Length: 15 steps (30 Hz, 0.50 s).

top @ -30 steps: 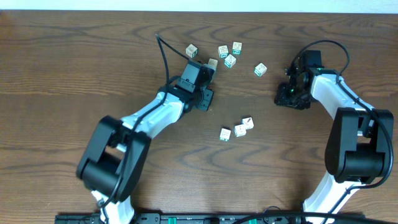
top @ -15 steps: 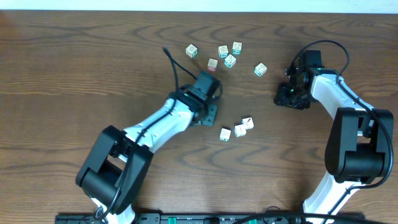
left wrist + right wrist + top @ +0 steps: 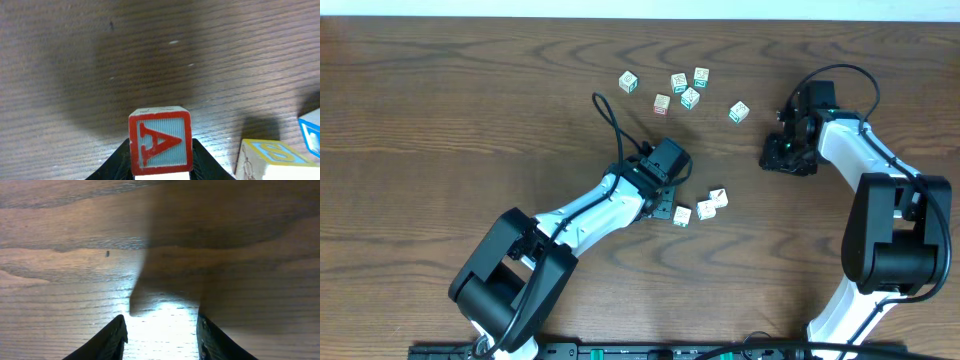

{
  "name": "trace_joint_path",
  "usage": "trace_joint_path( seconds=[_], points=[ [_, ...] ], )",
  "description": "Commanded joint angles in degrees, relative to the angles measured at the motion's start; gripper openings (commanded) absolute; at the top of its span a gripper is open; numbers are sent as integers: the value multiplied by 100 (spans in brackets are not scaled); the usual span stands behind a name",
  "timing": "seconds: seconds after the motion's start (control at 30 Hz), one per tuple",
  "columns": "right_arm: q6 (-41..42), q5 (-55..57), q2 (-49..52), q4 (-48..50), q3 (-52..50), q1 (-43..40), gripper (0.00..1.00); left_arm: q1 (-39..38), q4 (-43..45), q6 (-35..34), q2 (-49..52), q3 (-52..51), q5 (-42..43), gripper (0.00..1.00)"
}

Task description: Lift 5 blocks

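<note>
Wood throughout: small printed alphabet blocks (image 3: pixel 628 81) on a dark, grained table (image 3: pixel 440 120).

Left gripper (image 3: pixel 161 152): the jaws are closed part-way onto one cube, the A block (image 3: pixel 160 142), which has a pale face with a red border and red letter. The black fingers (image 3: pixel 204 162) bear flat on its two opposite side faces. Whether it hangs clear of the tabletop cannot be told. Seen from overhead, this gripper sits just below table centre, with the lower trio (image 3: pixel 706 209) just beside it at 3 o'clock. The upper group (image 3: pixel 690 97), six in all, lies loose toward 12 o'clock, well apart from it.

Right gripper (image 3: pixel 160 340): the jaws stand part open with only bare wood between them. It is stationed at 2 o'clock on the table, near the rightmost cube of the upper group.

Handling assessment: each block looks light, rigid and not fragile. The smooth printed faces may twist in the jaws if pinched near a corner or edge. The recommended hold is across two parallel faces and centred, as on the A block. The lower trio sits close-packed — finger clearance between neighbours is the likely difficulty there.
</note>
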Motion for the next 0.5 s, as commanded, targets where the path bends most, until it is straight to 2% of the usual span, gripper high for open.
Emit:
trace_joint_path(
  seconds=[0.0,0.17,0.47],
  points=[
    [-46,-28,22,9,15,72,44,13,-57,-345,-9,-304,-120,20],
    [-48,-28,22,11,15,87,44,-74,-59,-367,-9,-452,166,20],
    [-48,-31,22,9,15,87,43,-562,-63,-555,-9,-452,188,22]
  ],
)
